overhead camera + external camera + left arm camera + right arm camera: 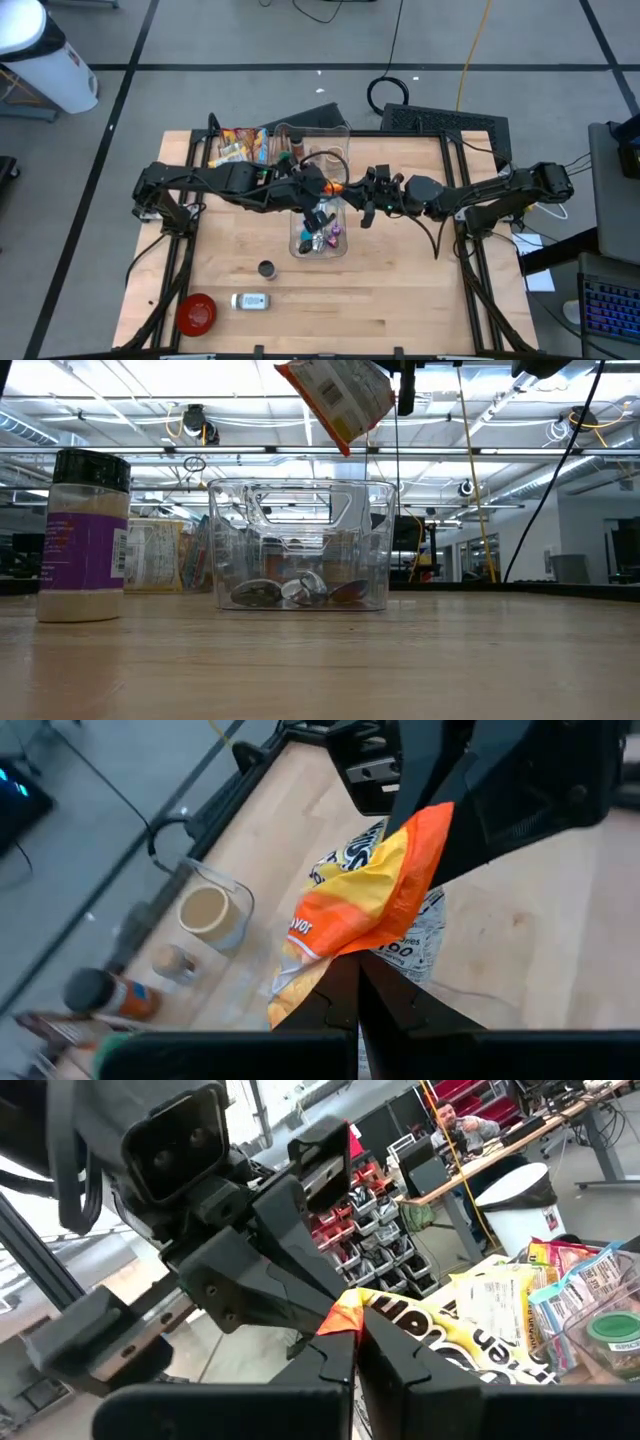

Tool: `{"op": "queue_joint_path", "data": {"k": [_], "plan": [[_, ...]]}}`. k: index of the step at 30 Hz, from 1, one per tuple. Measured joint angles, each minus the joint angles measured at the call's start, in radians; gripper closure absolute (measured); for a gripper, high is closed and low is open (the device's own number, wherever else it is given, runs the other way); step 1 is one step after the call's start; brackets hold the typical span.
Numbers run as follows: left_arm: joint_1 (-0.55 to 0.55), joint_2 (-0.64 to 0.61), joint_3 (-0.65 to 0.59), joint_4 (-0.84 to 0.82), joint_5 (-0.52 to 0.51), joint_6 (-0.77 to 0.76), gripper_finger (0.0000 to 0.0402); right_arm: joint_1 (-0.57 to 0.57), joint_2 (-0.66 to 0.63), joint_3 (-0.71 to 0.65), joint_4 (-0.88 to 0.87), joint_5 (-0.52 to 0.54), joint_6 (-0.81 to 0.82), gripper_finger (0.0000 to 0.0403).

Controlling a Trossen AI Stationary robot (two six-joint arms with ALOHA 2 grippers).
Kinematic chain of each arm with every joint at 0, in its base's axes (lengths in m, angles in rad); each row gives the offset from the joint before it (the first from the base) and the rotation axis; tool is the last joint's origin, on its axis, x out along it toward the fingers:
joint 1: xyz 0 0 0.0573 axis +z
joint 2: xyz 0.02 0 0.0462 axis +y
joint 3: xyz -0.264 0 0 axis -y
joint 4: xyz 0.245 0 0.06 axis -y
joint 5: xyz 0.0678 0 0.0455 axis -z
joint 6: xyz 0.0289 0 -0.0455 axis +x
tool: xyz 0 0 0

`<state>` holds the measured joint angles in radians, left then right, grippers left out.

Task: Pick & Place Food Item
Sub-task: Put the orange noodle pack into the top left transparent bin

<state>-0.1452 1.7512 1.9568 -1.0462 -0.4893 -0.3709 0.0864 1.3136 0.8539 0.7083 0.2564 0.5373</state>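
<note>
Here, both my claws pinched 1 snack bag [365, 910] above the clear bin [300, 545]: left claw [358, 982] and right claw [357, 1342] were each clamped on an edge. Step: passing the bag between claws. Next, probably open left claw and re-grip the bag, then open right claw.

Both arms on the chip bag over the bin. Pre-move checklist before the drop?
1. Left end effector shut on the orange and yellow foil snack bag: ok.
2. Right end effector shut on the same bag's corner: ok.
3. Bag lifted above the clear plastic bin, not touching it: ok.
4. Bag lined up over the bin opening: ok, it hangs slightly toward one side in the low view.
5. Room in the bin: ok, only a few small wrapped items on the bottom.
6. Purple-labeled, black-lidded spice jar apart from the bin: ok.
</note>
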Motion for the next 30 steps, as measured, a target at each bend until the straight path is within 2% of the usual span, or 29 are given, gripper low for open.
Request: {"op": "queue_joint_path", "data": {"k": [4, 14, 22, 30], "plan": [[0.000, 0.000, 0.000, 0.000, -0.010, 0.072, 0.0397, 0.000, 0.000, 0.000, 0.003, 0.000, -0.001, 0.0403], [0.045, 0.000, 0.000, 0.002, 0.029, 0.077, 0.0363, -0.008, 0.000, 0.000, 0.004, -0.025, -0.003, 0.0403], [0.080, 0.000, 0.000, 0.000, 0.214, 0.057, 0.0297, -0.047, 0.000, 0.000, -0.018, -0.081, 0.010, 0.0403], [0.067, 0.000, 0.000, 0.002, 0.235, 0.095, 0.0233, -0.101, 0.000, 0.000, -0.069, -0.132, 0.041, 0.0403]]}}
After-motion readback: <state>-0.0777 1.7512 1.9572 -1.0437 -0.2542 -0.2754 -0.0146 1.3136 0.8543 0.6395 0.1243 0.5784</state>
